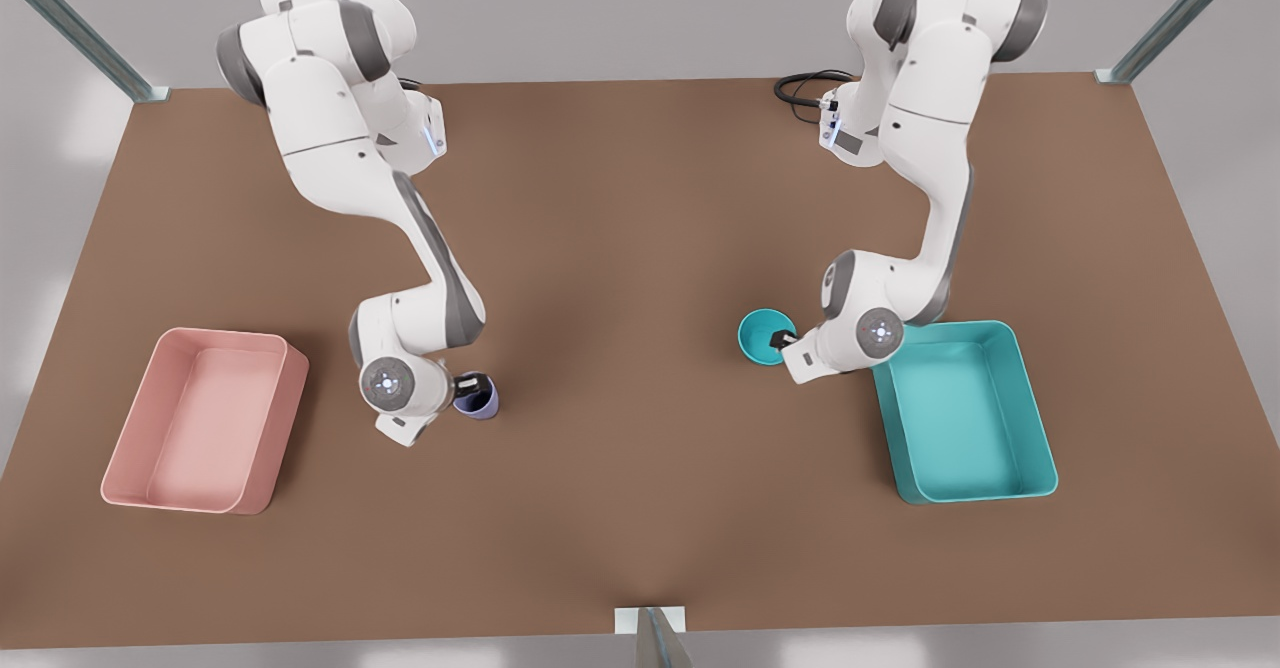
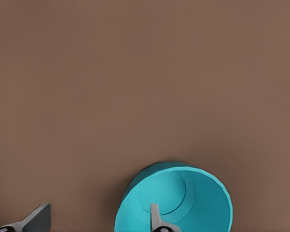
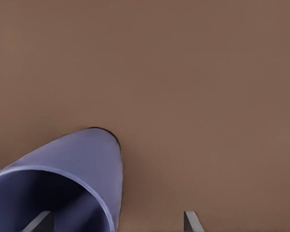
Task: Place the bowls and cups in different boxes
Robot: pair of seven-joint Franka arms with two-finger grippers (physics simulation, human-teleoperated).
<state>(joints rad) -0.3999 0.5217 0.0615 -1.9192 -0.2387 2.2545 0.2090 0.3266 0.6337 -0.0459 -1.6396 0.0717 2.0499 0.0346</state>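
Teal, round and shallow, the small bowl [image 2: 176, 200] is straddled at its rim by the left gripper [image 2: 99, 220]: one grey fingertip [image 2: 155, 217] is seen inside the bowl, the other outside it over the bare tabletop, so the jaws are spread with the bowl wall between them, and contact with the wall cannot be told. In the front view this left gripper [image 1: 782, 340] is found at the right edge of the bowl [image 1: 762, 332], on the front view's right. The small lavender-purple handleless cup [image 3: 63, 181] is straddled likewise by the right gripper [image 3: 117, 223], one fingertip [image 3: 41, 221] being seen within the cup's mouth and the other outside its wall; these jaws too are parted, with no clamping that can be confirmed. In the front view the right gripper [image 1: 468, 386] is placed at the cup [image 1: 480, 398], on the front view's left. Just beyond the left gripper's wrist, the teal rectangular open-topped tub [image 1: 1040, 463] is set on the brown tabletop [image 1: 640, 248], near the bowl but apart from it. Farther from the right gripper's jaws, well apart from the cup, the pale pink rectangular tub [image 1: 130, 483] is set. Both bowl and cup are outside the tubs, resting on the table.
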